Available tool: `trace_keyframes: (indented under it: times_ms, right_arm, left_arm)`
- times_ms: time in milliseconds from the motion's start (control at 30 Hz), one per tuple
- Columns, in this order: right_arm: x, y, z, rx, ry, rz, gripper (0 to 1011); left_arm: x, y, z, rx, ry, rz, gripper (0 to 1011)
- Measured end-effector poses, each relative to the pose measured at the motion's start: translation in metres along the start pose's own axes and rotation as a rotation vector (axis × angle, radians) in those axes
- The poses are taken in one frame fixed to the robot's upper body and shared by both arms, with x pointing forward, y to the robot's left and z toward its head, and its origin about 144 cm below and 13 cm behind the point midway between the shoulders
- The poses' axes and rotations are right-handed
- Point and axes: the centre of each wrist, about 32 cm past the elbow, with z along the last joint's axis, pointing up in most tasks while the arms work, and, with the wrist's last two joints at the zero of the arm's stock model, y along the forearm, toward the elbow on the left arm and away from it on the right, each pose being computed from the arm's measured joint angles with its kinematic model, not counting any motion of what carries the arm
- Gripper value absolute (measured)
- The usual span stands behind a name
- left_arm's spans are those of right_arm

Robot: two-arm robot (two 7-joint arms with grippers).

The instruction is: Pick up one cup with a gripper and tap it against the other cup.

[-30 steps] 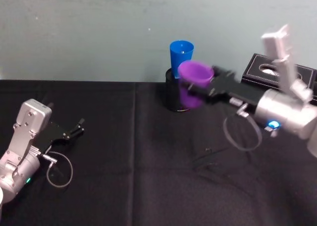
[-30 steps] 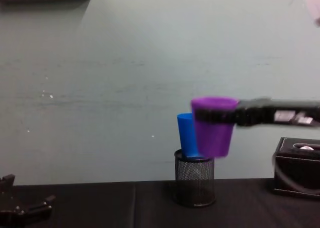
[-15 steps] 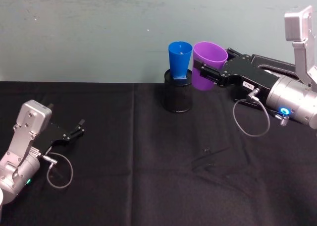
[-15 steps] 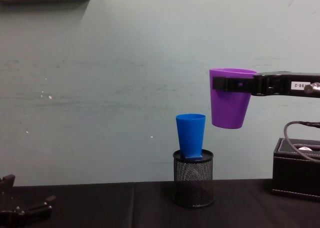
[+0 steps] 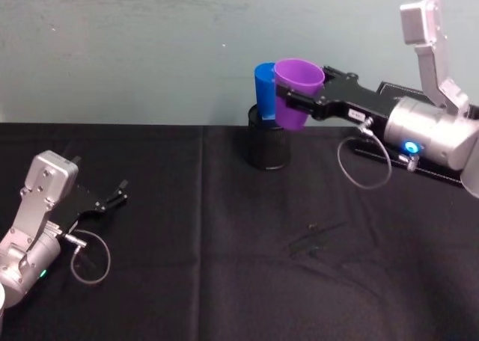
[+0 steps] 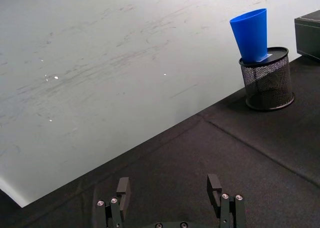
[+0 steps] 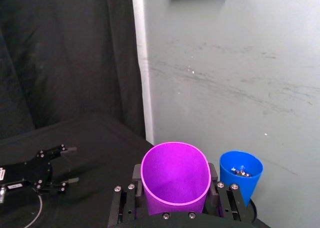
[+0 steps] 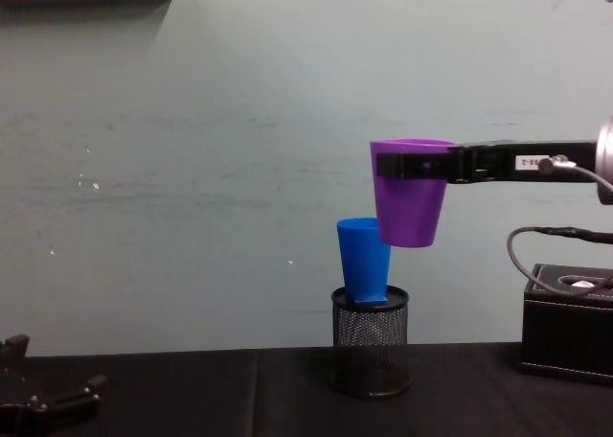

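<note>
My right gripper is shut on the purple cup and holds it upright in the air by its rim. The blue cup stands on an upturned black mesh holder at the back of the table. In the chest view the purple cup hangs higher than the blue cup, its lower left side level with the blue rim; I cannot tell whether they touch. The right wrist view has the purple cup beside the blue cup. My left gripper hangs open above the table at the near left.
A black box stands on the table at the back right, under my right arm. The table is covered in black cloth, and a pale wall rises right behind the mesh holder.
Half a second ago the purple cup was higher and right of the blue cup. My right gripper has carried it left and down, up against the blue cup. The left arm has not moved.
</note>
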Motion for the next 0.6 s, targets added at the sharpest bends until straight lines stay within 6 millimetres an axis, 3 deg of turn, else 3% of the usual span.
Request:
trace_keyframes:
  times_ms: [600]
  right_arm:
    - [0.029, 0.028, -0.001, -0.03, 0.011, 0.009, 724]
  left_arm:
    - [0.0, 0.0, 0.0, 0.0, 0.0, 0.0, 1011]
